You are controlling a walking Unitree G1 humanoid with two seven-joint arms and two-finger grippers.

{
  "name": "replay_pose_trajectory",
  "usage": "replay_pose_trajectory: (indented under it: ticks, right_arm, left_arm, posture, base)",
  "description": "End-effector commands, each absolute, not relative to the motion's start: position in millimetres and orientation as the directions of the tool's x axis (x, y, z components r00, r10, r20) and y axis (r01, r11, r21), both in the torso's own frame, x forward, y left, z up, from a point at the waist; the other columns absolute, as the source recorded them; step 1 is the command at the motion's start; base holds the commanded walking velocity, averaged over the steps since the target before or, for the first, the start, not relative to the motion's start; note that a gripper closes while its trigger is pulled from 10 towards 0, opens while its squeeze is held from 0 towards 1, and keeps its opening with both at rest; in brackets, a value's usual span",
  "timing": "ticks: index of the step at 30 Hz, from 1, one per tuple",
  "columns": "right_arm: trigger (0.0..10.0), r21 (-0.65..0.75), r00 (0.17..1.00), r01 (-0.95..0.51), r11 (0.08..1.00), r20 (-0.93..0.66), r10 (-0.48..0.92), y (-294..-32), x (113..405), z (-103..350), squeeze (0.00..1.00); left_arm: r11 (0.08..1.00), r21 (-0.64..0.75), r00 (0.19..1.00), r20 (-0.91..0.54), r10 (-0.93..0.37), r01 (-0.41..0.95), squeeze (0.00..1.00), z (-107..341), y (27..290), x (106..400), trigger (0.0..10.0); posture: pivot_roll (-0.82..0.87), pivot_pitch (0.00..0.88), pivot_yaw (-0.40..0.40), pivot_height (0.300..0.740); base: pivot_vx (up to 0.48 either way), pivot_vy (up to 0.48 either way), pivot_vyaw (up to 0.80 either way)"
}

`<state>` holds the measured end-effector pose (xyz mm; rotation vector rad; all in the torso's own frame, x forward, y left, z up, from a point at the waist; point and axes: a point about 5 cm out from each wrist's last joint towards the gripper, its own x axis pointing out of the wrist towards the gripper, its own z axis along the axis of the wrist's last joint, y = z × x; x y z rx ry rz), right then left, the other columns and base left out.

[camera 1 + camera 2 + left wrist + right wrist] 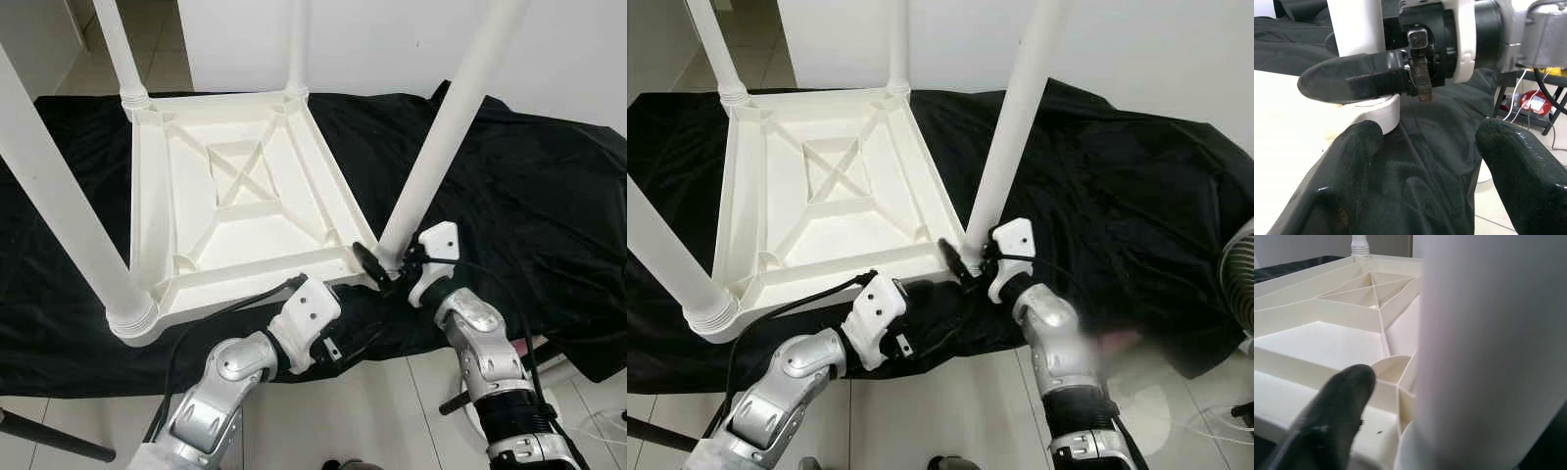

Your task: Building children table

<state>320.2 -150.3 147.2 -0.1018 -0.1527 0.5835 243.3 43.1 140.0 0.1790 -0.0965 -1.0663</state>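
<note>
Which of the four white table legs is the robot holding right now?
The near right leg, at the upturned table's corner closest to the robot's right arm. The right gripper grips its base; the other three legs stand untouched.

All four white legs run out of my head view before their ends appear, the near-right leg (441,137) leaving at about one o'clock and the near-left leg (59,206) at about ten o'clock. In my right wrist view that near-right leg is a blurred white mass so close that it covers whatever lies behind it, one of my right gripper (380,266) fingers (1332,416) is a soft dark blur cut off at seven o'clock, and I cannot make out its partner finger there. My left gripper (1425,161) has both fingers cropped by the lower edge of its wrist view, and the black cloth (549,196) hides whatever the upturned table (245,196) lies on.
</note>
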Motion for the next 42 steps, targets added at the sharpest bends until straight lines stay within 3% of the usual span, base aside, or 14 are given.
replay_pose_trajectory:
  ticks: [1,2,3,4,12,13,14,15,23,30,32,42]
  right_arm:
    - [3.9,-0.164,0.812,-0.558,0.814,0.094,0.576,-151.8,322.1,144.5,0.0]
    - [2.4,-0.174,0.808,-0.565,0.807,0.081,0.583,-153.2,323.2,142.7,0.0]
    - [1.9,-0.179,0.806,-0.568,0.803,0.072,0.587,-154.5,323.5,141.0,0.0]
    - [0.0,-0.18,0.806,-0.571,0.801,0.064,0.589,-156.0,323.3,139.1,0.0]
    - [0.0,-0.153,0.813,-0.567,0.809,0.052,0.58,-163.6,321.3,132.6,0.0]
    - [4.4,-0.128,0.819,-0.562,0.817,0.057,0.572,-165.2,320.0,131.2,0.0]
    - [4.4,-0.128,0.819,-0.562,0.817,0.057,0.572,-165.2,320.0,131.2,0.0]
    - [10.0,-0.113,0.821,-0.56,0.821,0.062,0.568,-166.2,318.4,130.1,0.0]
    - [10.0,-0.049,0.871,-0.475,0.878,0.112,0.478,-166.0,312.0,128.6,0.0]
    - [10.0,0.045,0.947,-0.296,0.954,0.148,0.287,-159.0,307.3,129.4,0.0]
    - [10.0,0.045,0.947,-0.296,0.954,0.148,0.287,-159.0,307.3,129.4,0.0]
    - [10.0,0.108,0.996,0.088,0.99,0.025,-0.091,-142.1,296.7,117.2,0.0]
  left_arm:
    - [0.476,0.209,0.489,-0.016,-0.872,0.854,0.0,138.5,42.4,244.0,10.0]
    - [0.476,0.213,0.49,-0.015,-0.871,0.853,0.0,139.1,42.2,244.7,10.0]
    - [0.477,0.216,0.491,-0.013,-0.871,0.852,0.0,139.5,42.0,245.1,10.0]
    - [0.477,0.218,0.492,-0.013,-0.871,0.851,0.0,139.4,41.9,245.2,10.0]
    - [0.474,0.22,0.489,-0.015,-0.872,0.853,0.0,138.3,41.2,244.1,10.0]
    - [0.472,0.22,0.487,-0.016,-0.873,0.853,0.0,138.1,40.9,243.9,10.0]
    - [0.472,0.22,0.487,-0.016,-0.873,0.853,0.0,138.1,40.9,243.9,10.0]
    - [0.471,0.22,0.486,-0.017,-0.874,0.855,0.0,138.0,40.8,243.5,10.0]
    - [0.462,0.216,0.477,-0.02,-0.879,0.86,0.0,136.7,40.2,241.2,10.0]
    - [0.46,0.214,0.475,-0.025,-0.88,0.862,0.0,134.8,40.1,241.1,10.0]
    - [0.46,0.214,0.475,-0.025,-0.88,0.862,0.0,134.8,40.1,241.1,10.0]
    - [0.455,0.205,0.47,-0.032,-0.882,0.867,0.0,132.2,39.0,241.7,10.0]
  posture:
    - [-0.03,0.061,-0.073,0.74]
    - [-0.03,0.059,-0.073,0.74]
    - [-0.03,0.059,-0.073,0.74]
    - [-0.02,0.053,-0.074,0.74]
    - [-0.03,0.051,-0.074,0.74]
    - [-0.03,0.049,-0.073,0.74]
    - [-0.03,0.049,-0.073,0.74]
    - [-0.03,0.052,-0.073,0.74]
    - [-0.04,0.058,-0.069,0.74]
    - [-0.04,0.057,-0.066,0.74]
    - [-0.04,0.057,-0.066,0.74]
    - [-0.04,0.052,-0.067,0.74]
  base:
    - [0.0,0.0,0.0]
    - [0.0,0.0,0.0]
    - [0.0,0.0,0.0]
    - [0.0,0.0,0.0]
    - [0.0,0.0,0.0]
    - [0.0,0.0,0.0]
    - [0.0,0.0,0.0]
    - [0.0,0.0,0.0]
    - [0.0,0.0,0.0]
    - [0.0,0.0,0.0]
    - [0.0,0.0,0.0]
    - [0.0,0.0,0.0]
